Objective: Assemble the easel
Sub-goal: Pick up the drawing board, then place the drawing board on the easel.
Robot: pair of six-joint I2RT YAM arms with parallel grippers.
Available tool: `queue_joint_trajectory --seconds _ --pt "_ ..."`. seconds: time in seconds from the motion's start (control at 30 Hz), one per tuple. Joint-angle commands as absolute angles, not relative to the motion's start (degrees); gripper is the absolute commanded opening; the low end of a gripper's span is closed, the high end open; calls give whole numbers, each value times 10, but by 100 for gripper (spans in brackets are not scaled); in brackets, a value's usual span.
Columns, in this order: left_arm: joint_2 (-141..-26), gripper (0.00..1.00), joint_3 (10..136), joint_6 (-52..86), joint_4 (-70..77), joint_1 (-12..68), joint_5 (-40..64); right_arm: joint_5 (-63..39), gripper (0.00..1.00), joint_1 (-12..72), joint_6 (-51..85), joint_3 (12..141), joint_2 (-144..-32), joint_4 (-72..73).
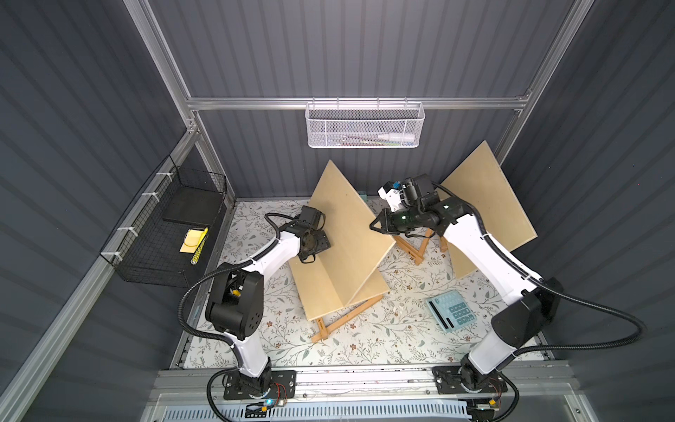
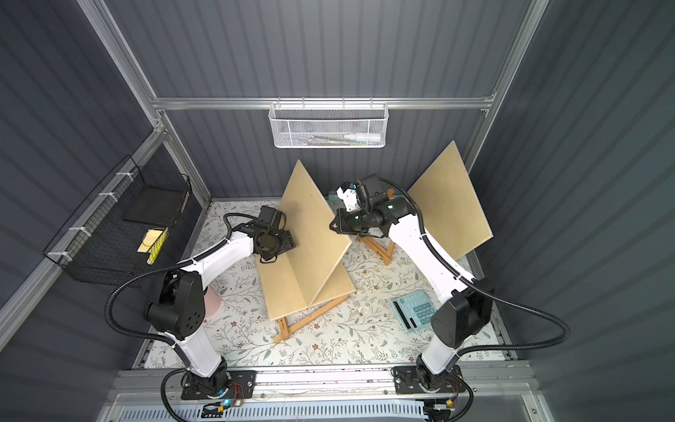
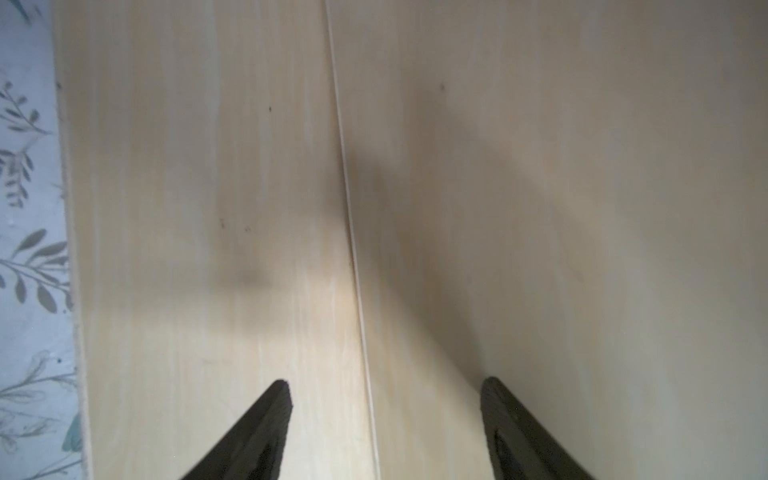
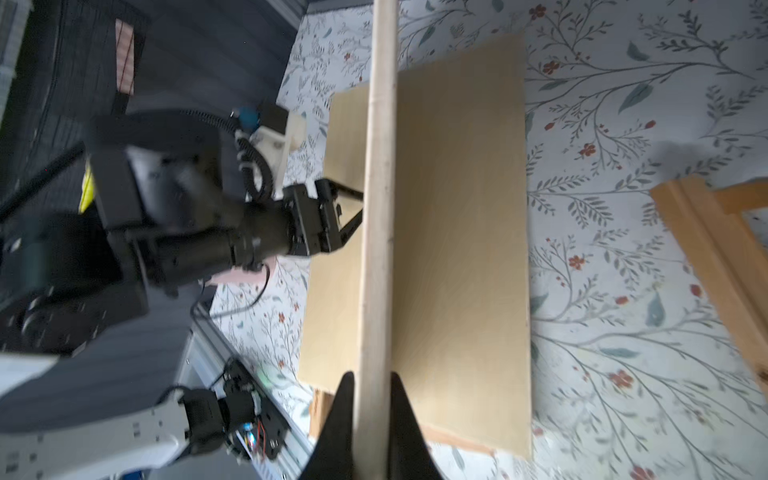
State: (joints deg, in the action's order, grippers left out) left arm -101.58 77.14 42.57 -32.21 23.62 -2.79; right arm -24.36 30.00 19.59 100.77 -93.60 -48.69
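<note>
In both top views the assembly is looking, at a guess, about halfway. A wooden easel frame [image 1: 347, 318] is lying flat on the table under a flat board [image 1: 314, 288], not standing. An upright board [image 1: 347, 226] is standing on edge across the flat one. The right gripper [image 1: 374, 224] is meeting its raised edge, and the left gripper [image 1: 308, 257] is sitting low against the opposite face. A second frame [image 1: 416, 252] is showing behind the right arm, near a third board [image 1: 485, 204] that is tilting up by the back corner; what is propping it is hidden.

In the left wrist view, the left gripper [image 3: 386, 382] is holding its fingers wide apart with nothing between them. The seam where the two boards meet is running between those fingers.

In the right wrist view, the right gripper [image 4: 371, 376] is clamping the upright board's thin edge [image 4: 380, 166], one finger on each face. Across it, the left gripper [image 4: 358, 205] is facing the far side; whether it is touching cannot be told.

What is probably remaining is raising a frame and seating this board on it.
</note>
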Motion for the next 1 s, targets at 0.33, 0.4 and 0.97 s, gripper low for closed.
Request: queue_joint_trajectory --seconds 0.33,0.4,0.97 --pt "-1012 75 777 435 -337 232 22 -293 0 336 -69 1095 -811 -553" --pt "-1008 75 773 437 -336 230 22 -272 0 335 -81 1099 -801 -548" --pt "-998 74 761 440 -341 228 14 -135 0 244 -197 1138 -775 -537"
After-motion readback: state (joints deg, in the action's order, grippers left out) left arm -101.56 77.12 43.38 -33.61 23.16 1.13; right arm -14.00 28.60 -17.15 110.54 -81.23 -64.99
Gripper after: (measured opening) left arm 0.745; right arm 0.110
